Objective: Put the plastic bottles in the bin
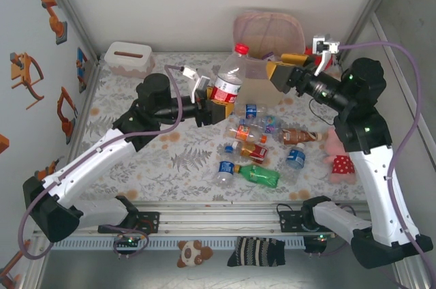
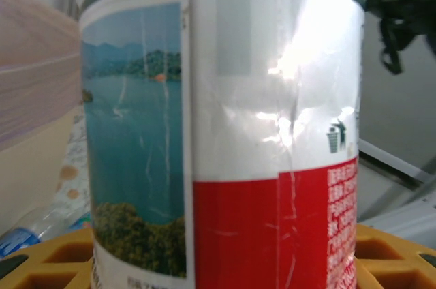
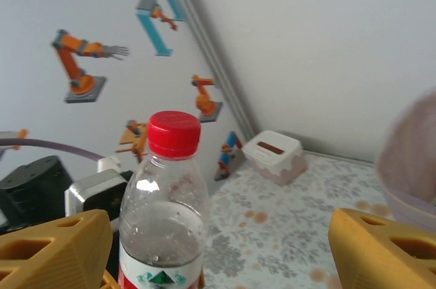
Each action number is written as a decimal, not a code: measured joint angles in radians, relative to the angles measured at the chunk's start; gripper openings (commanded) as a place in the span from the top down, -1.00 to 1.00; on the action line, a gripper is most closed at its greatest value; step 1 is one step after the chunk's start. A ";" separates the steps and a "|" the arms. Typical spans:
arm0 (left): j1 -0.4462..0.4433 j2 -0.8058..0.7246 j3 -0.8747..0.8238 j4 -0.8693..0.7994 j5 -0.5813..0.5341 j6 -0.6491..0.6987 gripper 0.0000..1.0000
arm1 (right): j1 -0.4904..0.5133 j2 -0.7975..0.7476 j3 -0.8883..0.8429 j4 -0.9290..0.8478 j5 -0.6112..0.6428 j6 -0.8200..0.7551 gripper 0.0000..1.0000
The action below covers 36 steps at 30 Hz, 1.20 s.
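Observation:
A large clear plastic bottle [image 1: 228, 79] with a red cap and a red-and-white label stands upright above the table, and my left gripper [image 1: 212, 103] is shut on its lower body. In the left wrist view its label [image 2: 225, 132] fills the frame, with a yellow finger [image 2: 58, 262] on each side. Several small plastic bottles [image 1: 257, 140] lie in a heap mid-table. The pale pink bin [image 1: 269, 33] stands at the back. My right gripper [image 1: 279, 72] hangs open in front of the bin, just right of the held bottle [image 3: 165, 207], not touching it.
A white tissue box [image 1: 128, 58] sits at the back left. A pink plush toy [image 1: 340, 156] lies by the right arm. A small plush toy [image 1: 192, 252] and a striped sock [image 1: 256, 251] lie below the front rail. Walls close in the table's left, back and right sides.

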 measured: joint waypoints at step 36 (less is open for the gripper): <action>-0.047 -0.090 0.000 0.196 0.147 0.009 -0.05 | 0.395 0.162 0.023 0.152 -0.217 -0.212 -0.62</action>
